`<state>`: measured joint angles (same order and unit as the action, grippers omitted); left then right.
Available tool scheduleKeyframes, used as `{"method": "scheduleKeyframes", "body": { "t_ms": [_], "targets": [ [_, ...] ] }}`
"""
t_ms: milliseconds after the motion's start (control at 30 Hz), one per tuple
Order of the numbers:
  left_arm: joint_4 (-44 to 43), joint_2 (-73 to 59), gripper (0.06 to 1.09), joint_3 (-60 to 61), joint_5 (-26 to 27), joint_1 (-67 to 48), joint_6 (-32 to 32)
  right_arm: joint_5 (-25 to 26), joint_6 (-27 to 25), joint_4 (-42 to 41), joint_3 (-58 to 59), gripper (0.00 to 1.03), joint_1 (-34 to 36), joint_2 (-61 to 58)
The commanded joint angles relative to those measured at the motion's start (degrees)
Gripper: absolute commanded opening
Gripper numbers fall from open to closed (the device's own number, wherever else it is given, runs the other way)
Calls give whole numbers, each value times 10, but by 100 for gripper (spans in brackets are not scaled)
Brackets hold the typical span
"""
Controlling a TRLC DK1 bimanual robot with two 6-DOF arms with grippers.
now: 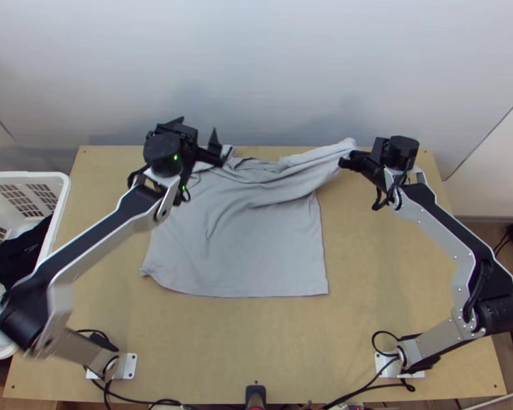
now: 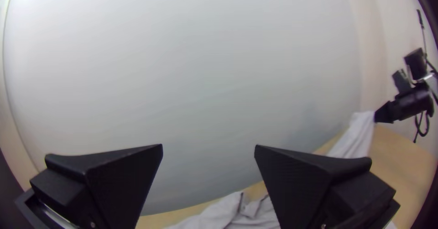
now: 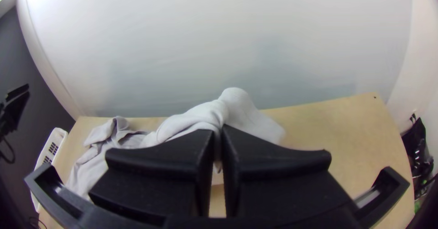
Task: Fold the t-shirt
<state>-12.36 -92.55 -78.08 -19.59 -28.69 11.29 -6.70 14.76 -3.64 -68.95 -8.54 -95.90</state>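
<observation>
Your pale grey fabric t-shirt (image 1: pixel 263 242) lies mid-frame in the top view on the light wooden table (image 1: pixel 243 342), lower part spread, upper part rumpled. Farther up, upper left: your left black two-fingered gripper (image 1: pixel 195 130), fingers wide apart. Upper right: your right black two-fingered gripper (image 1: pixel 345 162), clamped on a bunched, raised upper corner. Smooth pale wall (image 1: pixel 270 61) behind, top of frame.

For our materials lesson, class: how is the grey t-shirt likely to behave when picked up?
Probably floppy: the t-shirt bends into soft folds toward the right gripper, which pinches it. It looks thin, so likely light for its size. Much of it lies flat on the table, so it should drape rather than roll.
</observation>
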Motion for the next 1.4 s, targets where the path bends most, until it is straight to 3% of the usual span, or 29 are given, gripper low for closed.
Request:
{"method": "scheduleKeyframes", "body": {
  "t_ms": [0, 200, 333, 667, 1000, 1367],
  "targets": [
    [197, 142, 104, 10, 10, -147, 37, 0, 4, -1, 19, 3, -11, 19],
    [194, 151, 104, 100, 10, -273, 95, 0, 4, 1, 15, 3, -24, 26],
    [127, 115, 104, 151, 11, -322, 126, 0, 11, 14, 16, 3, -27, 34],
    [29, -26, 104, 150, 30, -464, 157, 0, 24, 20, 29, 3, -15, 61],
    [-50, -189, 104, 81, 32, -479, 216, 0, 25, 22, 27, 3, -11, 64],
    [-51, -272, 101, 35, 32, -477, 269, 1, 24, 26, 20, 3, -9, 67]
  ]
}}
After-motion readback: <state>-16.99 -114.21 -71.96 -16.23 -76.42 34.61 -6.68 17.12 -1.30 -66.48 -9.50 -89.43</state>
